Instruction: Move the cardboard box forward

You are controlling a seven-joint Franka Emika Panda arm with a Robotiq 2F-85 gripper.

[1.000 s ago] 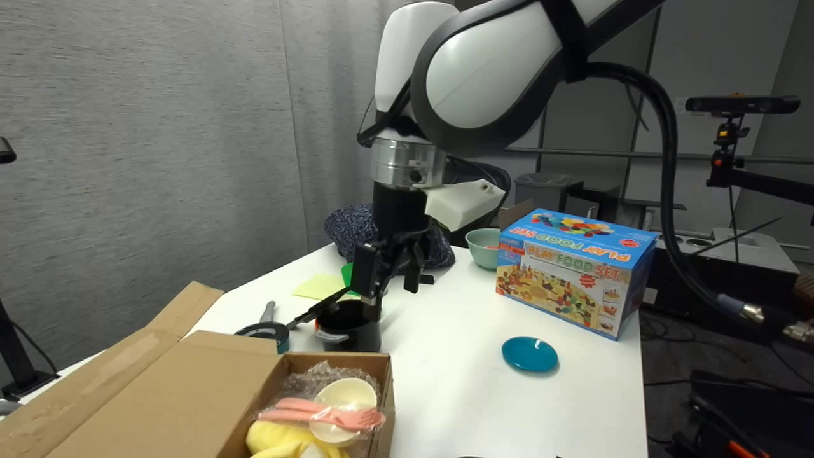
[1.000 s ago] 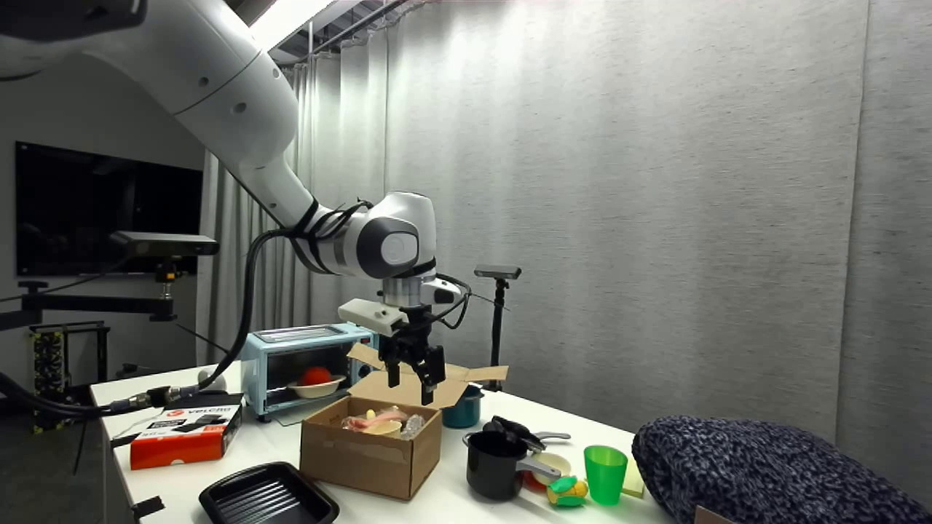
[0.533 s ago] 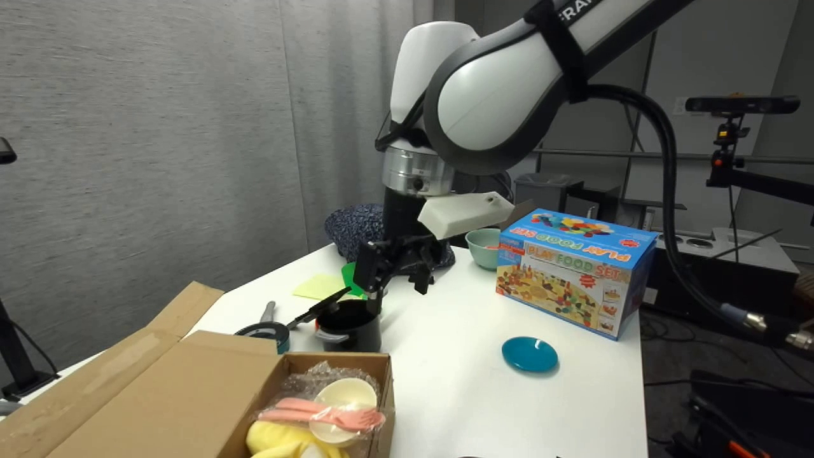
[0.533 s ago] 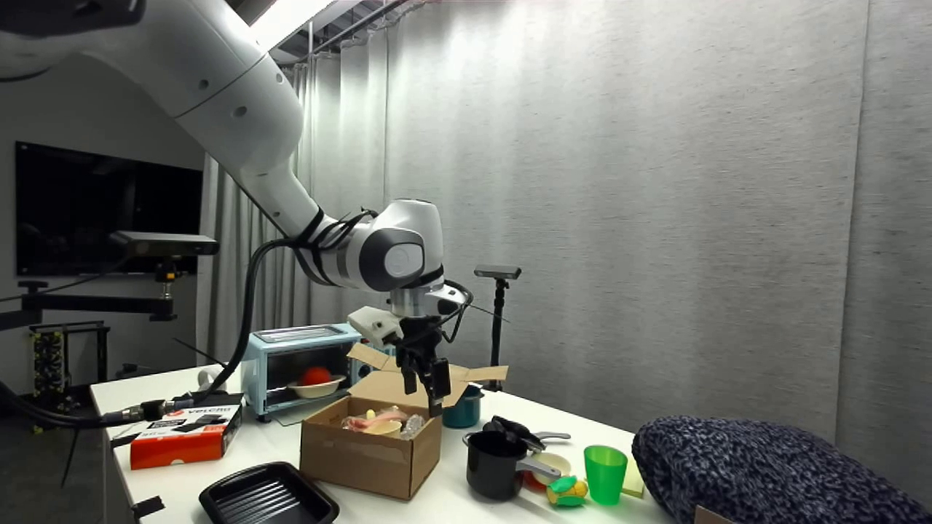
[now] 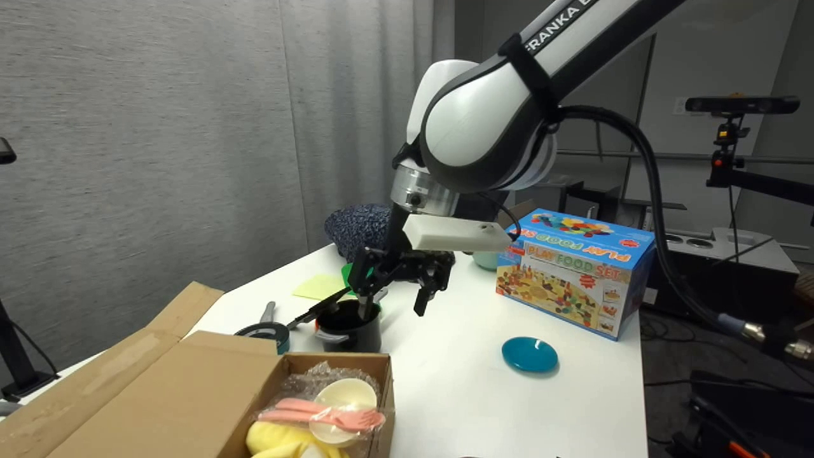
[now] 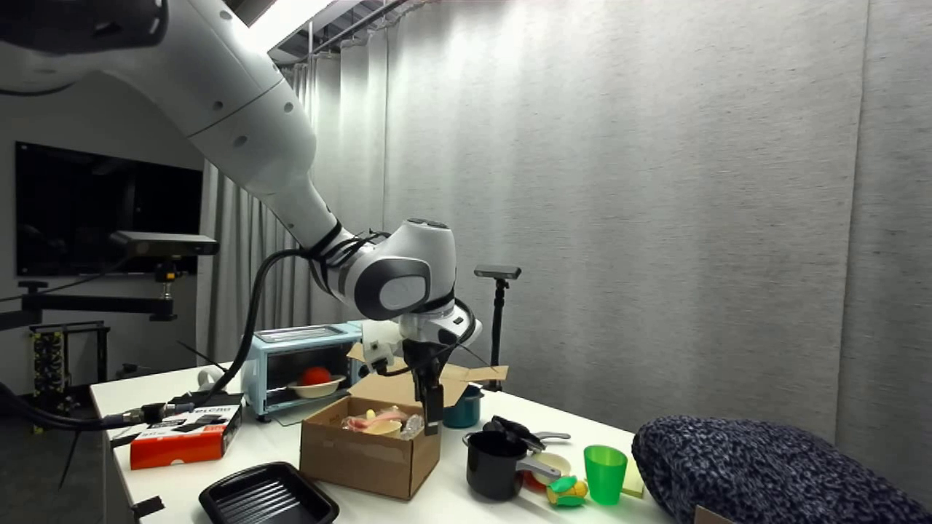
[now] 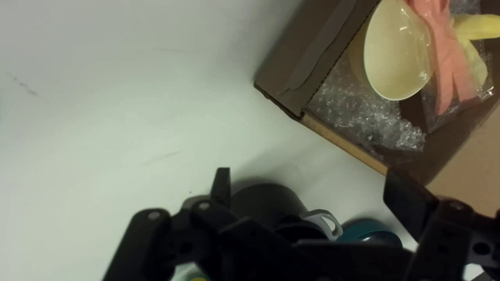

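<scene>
The brown cardboard box stands open on the white table, flaps folded out. It also shows in an exterior view and at the upper right of the wrist view. It holds a cream bowl, pink utensils in plastic, a yellow item and bubble wrap. My gripper is open and empty, tilted, above the black pot's side of the box. In an exterior view the gripper overlaps the box's right corner. In the wrist view the gripper's right finger overlaps the box's edge; I cannot tell whether they touch.
A black pot and a teal pot stand close beside the box. A toaster oven is behind it, a black tray before it. A green cup, blue plate and play food box are also there.
My gripper has lowered and tilted, turning so its fingers spread wider in an exterior view. It has come closer to the box's corner. The box has not moved.
</scene>
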